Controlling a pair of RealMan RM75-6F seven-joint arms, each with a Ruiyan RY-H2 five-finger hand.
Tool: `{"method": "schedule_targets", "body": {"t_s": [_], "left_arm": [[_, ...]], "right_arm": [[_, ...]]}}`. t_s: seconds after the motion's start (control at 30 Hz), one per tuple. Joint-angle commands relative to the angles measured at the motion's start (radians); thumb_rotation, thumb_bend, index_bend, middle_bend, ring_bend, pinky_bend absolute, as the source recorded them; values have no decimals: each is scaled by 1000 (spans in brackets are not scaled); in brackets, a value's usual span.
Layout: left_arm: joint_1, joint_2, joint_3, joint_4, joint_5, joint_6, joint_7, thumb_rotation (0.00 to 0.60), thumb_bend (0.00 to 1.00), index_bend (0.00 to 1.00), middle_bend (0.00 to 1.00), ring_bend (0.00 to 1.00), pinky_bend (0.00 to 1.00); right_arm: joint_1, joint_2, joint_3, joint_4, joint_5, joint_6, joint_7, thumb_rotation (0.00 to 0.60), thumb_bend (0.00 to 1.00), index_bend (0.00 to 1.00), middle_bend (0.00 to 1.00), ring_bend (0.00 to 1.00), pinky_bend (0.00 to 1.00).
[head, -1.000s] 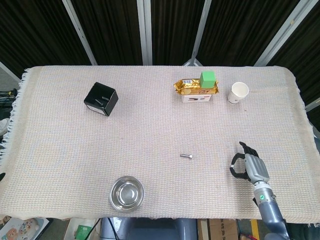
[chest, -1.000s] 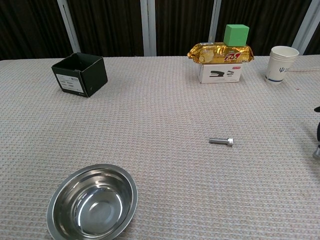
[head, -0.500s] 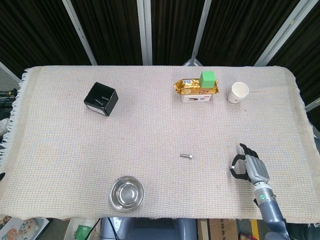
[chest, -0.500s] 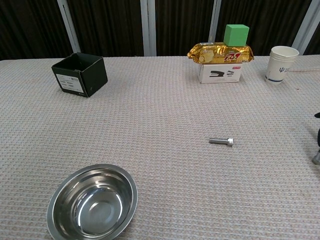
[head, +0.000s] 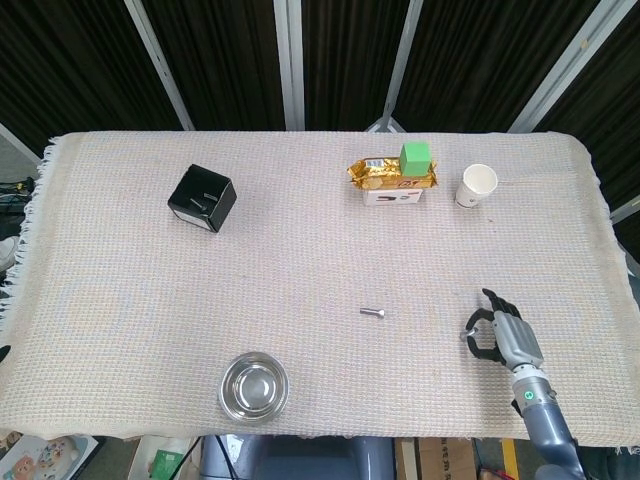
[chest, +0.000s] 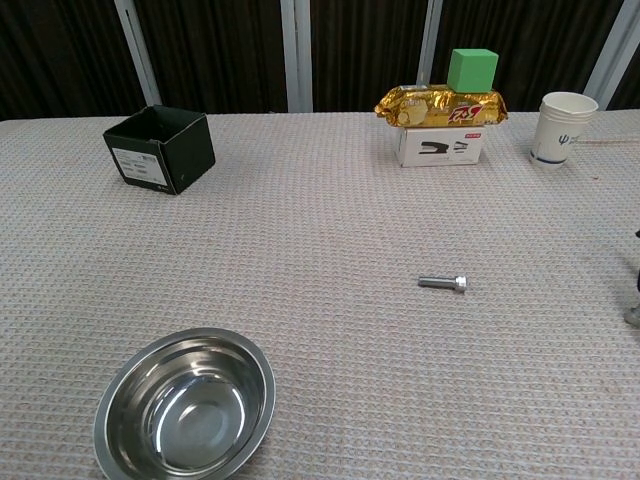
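At the far left an open black box (chest: 160, 148) sits on the woven cloth (head: 300, 250) that covers the table; a white label on its side carries print too small to read. Nearer the front edge stands a steel bowl (chest: 185, 405), with nothing in it. Near the middle a small metal bolt (chest: 443, 282) lies flat on the cloth, its head pointing right, well apart from everything else. Behind it, a white box (chest: 441, 148) printed with a dark stapler picture bears a gold snack packet (chest: 440, 105) with red lettering that cannot be made out, and a green cube (chest: 471, 70) rests on top. To the right stands a white paper cup (chest: 563, 127) with a blue mark, unreadable.

The right hand (head: 505, 335) hangs near the front right edge, fingers apart and lightly curled, holding a small metal piece between thumb and index finger; the bolt is the next nearest thing to it, a clear way to its left. The chest view cuts the hand off, showing only fingertips (chest: 634, 316) at the frame's edge. Only a dark tip of the left hand appears, at the head view's left edge.
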Motion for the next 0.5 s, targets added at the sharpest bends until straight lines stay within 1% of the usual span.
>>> {"method": "schedule_targets", "body": {"t_s": [0.03, 0.27, 0.37, 0.5], "left_arm": [[0, 0, 1, -1, 1, 0, 1, 600, 65, 179, 113, 22, 53], [1, 0, 0, 0, -1, 2, 0, 600, 66, 179, 113, 22, 53], [0, 0, 0, 0, 0, 0, 1, 600, 66, 179, 113, 22, 53], [0, 0, 2, -1, 3, 1, 0, 600, 65, 179, 113, 22, 53]], "right_arm": [[3, 4, -2, -2, 6, -4, -3, 600, 431, 490, 69, 34, 17], [3, 20, -5, -23, -1, -1, 6, 600, 431, 441, 69, 14, 1], [5, 32, -8, -43, -12, -1, 4, 600, 430, 398, 68, 4, 0], [20, 29, 4, -72, -20, 23, -26, 600, 422, 336, 63, 0, 0]]}}
